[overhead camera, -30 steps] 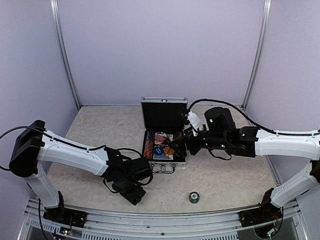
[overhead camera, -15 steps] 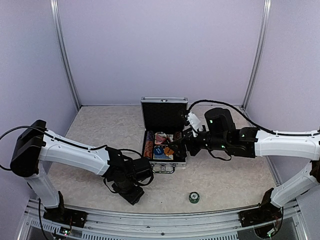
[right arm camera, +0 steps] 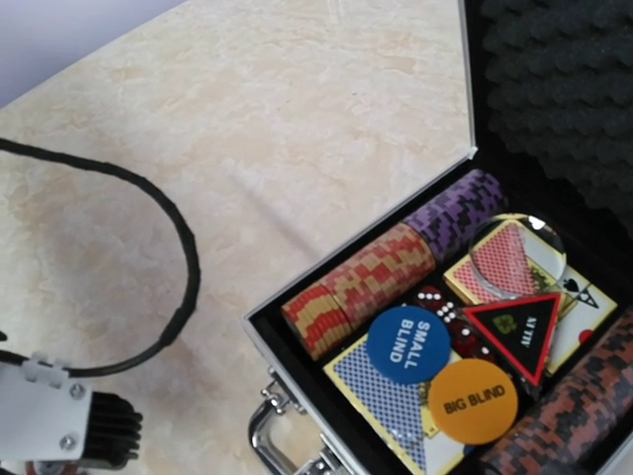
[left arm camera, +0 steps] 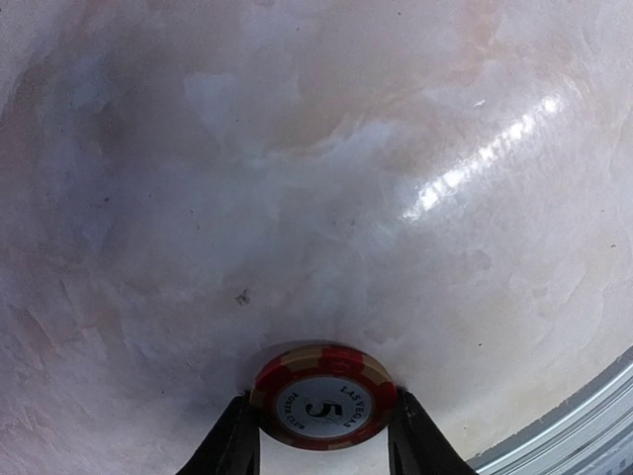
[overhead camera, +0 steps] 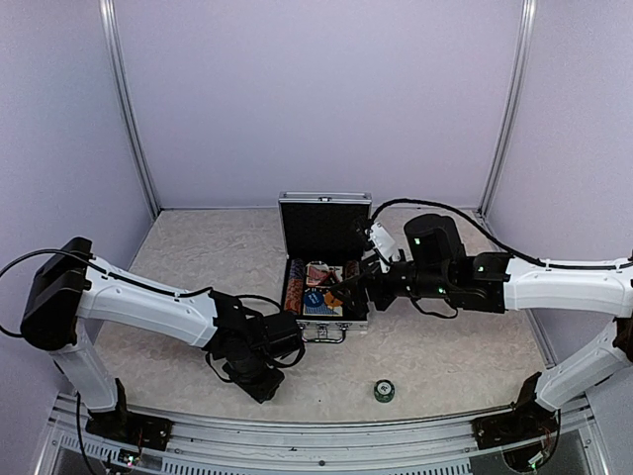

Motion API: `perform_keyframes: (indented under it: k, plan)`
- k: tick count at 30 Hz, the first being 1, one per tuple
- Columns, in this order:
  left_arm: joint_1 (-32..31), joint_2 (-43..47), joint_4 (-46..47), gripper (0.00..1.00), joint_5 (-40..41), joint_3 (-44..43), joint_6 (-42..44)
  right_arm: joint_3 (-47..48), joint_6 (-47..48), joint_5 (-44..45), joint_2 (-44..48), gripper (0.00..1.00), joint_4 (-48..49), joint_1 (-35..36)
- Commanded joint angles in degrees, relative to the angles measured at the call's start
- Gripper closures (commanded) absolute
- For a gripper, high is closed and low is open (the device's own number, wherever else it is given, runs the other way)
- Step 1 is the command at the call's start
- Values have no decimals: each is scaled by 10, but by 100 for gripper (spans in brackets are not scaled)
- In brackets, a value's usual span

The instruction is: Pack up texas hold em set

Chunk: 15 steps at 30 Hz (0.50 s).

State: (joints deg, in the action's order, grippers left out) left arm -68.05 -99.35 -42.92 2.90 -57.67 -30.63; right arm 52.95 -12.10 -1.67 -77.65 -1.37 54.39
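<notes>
The silver case (overhead camera: 357, 323) lies open at table centre, its lid (overhead camera: 324, 226) upright. The right wrist view shows, inside it, red-yellow (right arm camera: 326, 312), purple (right arm camera: 455, 213) and dark (right arm camera: 569, 406) chip stacks, a blue deck (right arm camera: 381, 396), a red deck (right arm camera: 475, 282), blue (right arm camera: 408, 343) and orange (right arm camera: 473, 401) discs, and the triangle marker (right arm camera: 516, 332). My right gripper (overhead camera: 341, 289) hovers open over the case; its fingers do not show in its wrist view. My left gripper (overhead camera: 259, 381), near the table's front, is shut on a red "5" chip (left arm camera: 323, 408) just above the table.
A small green chip stack (overhead camera: 384, 391) stands on the table near the front edge, right of centre. A black cable (right arm camera: 188, 267) on the left arm loops above the table left of the case. The case handle (right arm camera: 272, 445) points toward the front. The metal front rail (left arm camera: 584, 416) is close to the left gripper.
The left gripper closed on its chip. The orange disc seen at the right gripper's tip before now lies in the case.
</notes>
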Motion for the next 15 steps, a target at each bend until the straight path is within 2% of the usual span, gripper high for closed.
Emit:
perform_keyframes:
  k: [1, 7, 15]
  plan:
    - [7, -9, 6, 64, 11, 15, 0, 10, -8, -13, 12, 0, 6, 10]
    - [7, -9, 10, 71, 13, 15, 0, 14, -20, -36, -1, 0, 0, 14]
    - [7, 3, -8, 72, 31, -8, -1, 13, -66, -115, -12, 0, -1, 14]
